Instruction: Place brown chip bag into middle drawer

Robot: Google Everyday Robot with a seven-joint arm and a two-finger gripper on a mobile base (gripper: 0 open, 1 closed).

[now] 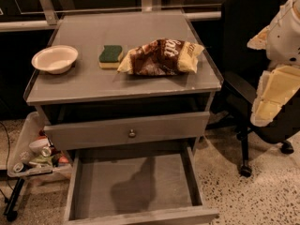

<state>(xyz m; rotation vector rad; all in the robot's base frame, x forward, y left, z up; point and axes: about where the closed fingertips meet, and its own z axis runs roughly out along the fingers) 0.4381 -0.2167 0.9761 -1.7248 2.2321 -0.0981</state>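
- Gripper (pixel 273 96): at the right edge of your view, off the side of the cabinet and well above the cabinet top (pixel 93 84). It is well apart from the bag. It is spread wide open.
- Brown chip bag (pixel 161 56): lying flat on the cabinet top, right of centre.
- Green sponge (pixel 110 56): just beside the bag's left end.
- White bowl (pixel 55 59): upright, near the left edge.
- Middle drawer (pixel 140 216): pulled far out towards you, floor showing.
- Knobbed drawer front (pixel 126 131): above it, only slightly out.
- Black chair (pixel 243 41): to the cabinet's right.
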